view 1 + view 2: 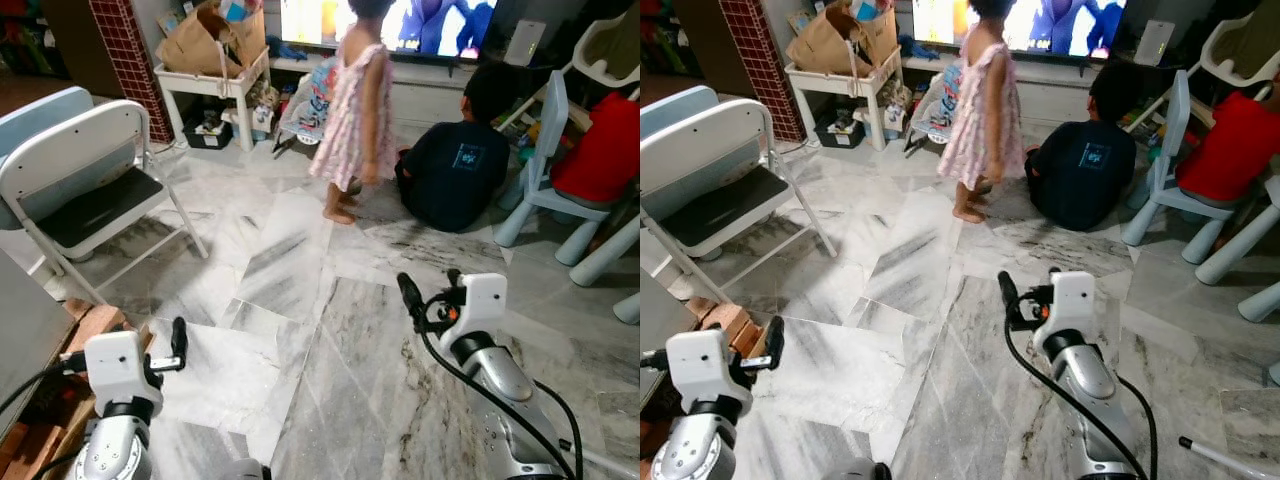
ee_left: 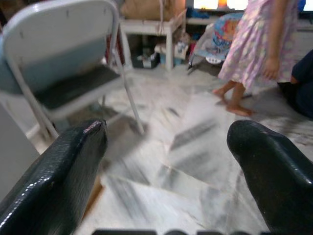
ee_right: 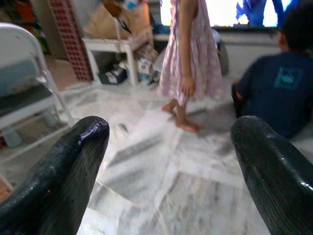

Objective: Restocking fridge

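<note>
While no writing reads clearly, left pincer (image 2: 166, 161) and right pincer (image 3: 168, 161) hang spread, empty.

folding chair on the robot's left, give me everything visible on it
The folding chair has a pale grey-white tube frame, a broad rounded backrest of the same pale colour and a dark flat seat pad. It stands unfolded and upright on the marble floor, legs splayed, seat turned toward the open floor. Nothing lies on the seat. A second pale blue chair back shows right behind it; whether they touch I cannot tell. Neither gripper is near it.
</note>
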### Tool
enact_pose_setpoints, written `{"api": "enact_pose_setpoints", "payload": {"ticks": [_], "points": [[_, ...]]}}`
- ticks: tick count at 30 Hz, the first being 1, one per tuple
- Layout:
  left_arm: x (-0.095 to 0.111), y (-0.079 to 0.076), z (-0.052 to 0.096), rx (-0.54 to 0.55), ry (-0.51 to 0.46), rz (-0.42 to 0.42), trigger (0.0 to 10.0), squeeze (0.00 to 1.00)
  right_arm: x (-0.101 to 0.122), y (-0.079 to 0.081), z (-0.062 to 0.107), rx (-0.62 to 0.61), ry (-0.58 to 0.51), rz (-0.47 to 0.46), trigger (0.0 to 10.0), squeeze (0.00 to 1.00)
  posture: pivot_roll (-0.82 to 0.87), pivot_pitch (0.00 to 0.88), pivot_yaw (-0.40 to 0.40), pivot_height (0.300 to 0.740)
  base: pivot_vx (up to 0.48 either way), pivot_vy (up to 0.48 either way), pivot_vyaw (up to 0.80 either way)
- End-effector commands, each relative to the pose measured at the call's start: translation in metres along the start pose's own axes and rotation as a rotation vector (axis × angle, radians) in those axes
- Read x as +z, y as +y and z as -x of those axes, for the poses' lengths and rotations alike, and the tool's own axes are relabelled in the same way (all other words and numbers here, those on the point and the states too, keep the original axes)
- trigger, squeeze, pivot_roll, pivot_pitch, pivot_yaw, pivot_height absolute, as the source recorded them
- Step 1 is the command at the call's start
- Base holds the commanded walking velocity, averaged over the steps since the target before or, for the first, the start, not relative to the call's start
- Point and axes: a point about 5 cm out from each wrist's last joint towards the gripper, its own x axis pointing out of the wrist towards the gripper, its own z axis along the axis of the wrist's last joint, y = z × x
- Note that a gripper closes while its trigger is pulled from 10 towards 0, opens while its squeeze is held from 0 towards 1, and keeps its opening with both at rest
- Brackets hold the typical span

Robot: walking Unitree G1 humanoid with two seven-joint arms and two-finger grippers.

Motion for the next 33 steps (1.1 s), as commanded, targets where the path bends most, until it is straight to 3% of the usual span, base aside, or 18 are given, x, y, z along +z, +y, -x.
{"api": "enact_pose_setpoints", "payload": {"ticks": [1,6,8,13,23,30,33], "points": [[0.014,0.005,-0.006,0.019,-0.044,-0.054,10.0,0.00,0.003,-0.001,-0.003,0.014,-0.003,0.001,10.0,0.00,0.03,0.007,0.005,0.740,0.000,0.000,0.00],[0.018,0.012,-0.009,0.048,-0.057,-0.062,10.0,0.00,0.002,-0.004,0.003,0.027,0.006,0.007,10.0,0.00,0.02,0.017,0.011,0.740,0.000,0.000,0.00],[0.013,0.015,-0.005,0.082,-0.031,-0.057,10.0,0.00,-0.006,-0.005,0.015,0.010,0.036,-0.005,10.0,0.00,0.01,0.031,0.021,0.740,0.000,0.000,0.00],[0.009,0.009,-0.003,0.054,-0.018,-0.069,10.0,0.00,-0.008,0.000,0.020,0.042,0.028,0.031,10.0,0.00,0.00,0.032,0.020,0.740,0.000,0.000,0.48],[0.012,0.003,-0.011,0.078,-0.034,-0.072,10.0,0.00,0.007,0.009,0.003,0.137,-0.020,0.083,10.0,0.00,0.01,0.025,0.001,0.740,0.000,0.000,0.79],[0.013,0.006,-0.003,0.134,-0.057,-0.107,10.0,0.00,0.010,0.010,-0.001,0.145,-0.029,0.076,10.0,0.00,0.02,0.033,-0.006,0.740,0.000,0.000,0.79],[0.007,0.007,0.002,0.146,-0.010,-0.087,10.0,0.00,0.009,0.010,-0.001,0.137,-0.028,0.072,10.0,0.00,0.02,0.033,-0.006,0.740,0.000,0.000,0.79]]}}
